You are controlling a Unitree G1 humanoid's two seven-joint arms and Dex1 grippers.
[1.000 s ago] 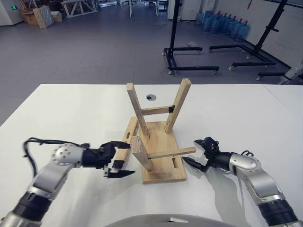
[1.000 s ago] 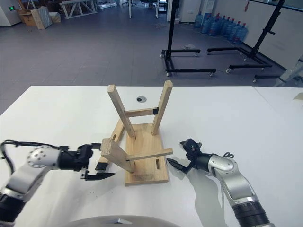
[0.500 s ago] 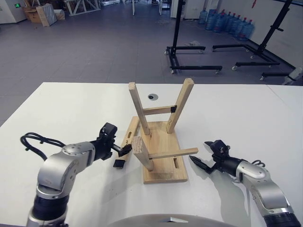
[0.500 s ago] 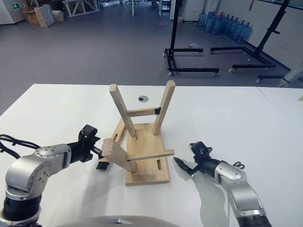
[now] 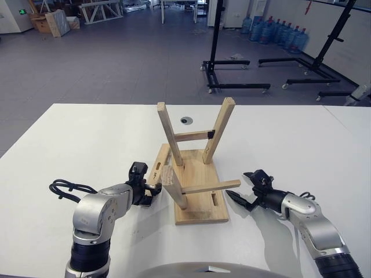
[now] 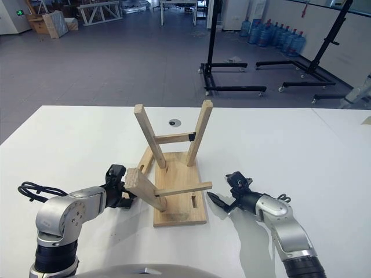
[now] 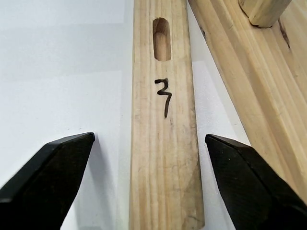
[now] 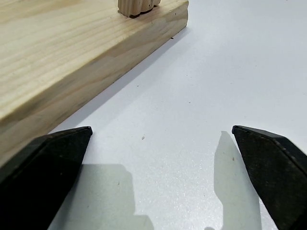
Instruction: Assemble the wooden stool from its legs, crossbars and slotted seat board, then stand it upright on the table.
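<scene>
The slotted seat board (image 5: 197, 209) lies flat on the white table. Two far legs (image 5: 170, 133) (image 5: 218, 128) stand up from it, joined by a crossbar (image 5: 191, 136). A near leg (image 5: 174, 188) leans in the board, and a second crossbar (image 5: 211, 187) sticks out of it to the right. A loose leg (image 5: 158, 164) marked "3" (image 7: 164, 158) lies along the board's left edge. My left gripper (image 5: 148, 194) (image 7: 148, 139) is open, one finger on each side of that leg's near end. My right gripper (image 5: 236, 185) (image 8: 162, 129) is open just right of the board's edge (image 8: 72, 48), low over the table.
A small round hole (image 5: 185, 120) is in the table behind the stool. A black cable (image 5: 64, 188) loops beside my left arm. Bare table stretches wide on both sides. Black wheeled racks (image 5: 232, 63) stand on the floor beyond the far edge.
My left gripper has turned and come down over the loose leg and now straddles its near end. The right gripper has shifted only slightly.
</scene>
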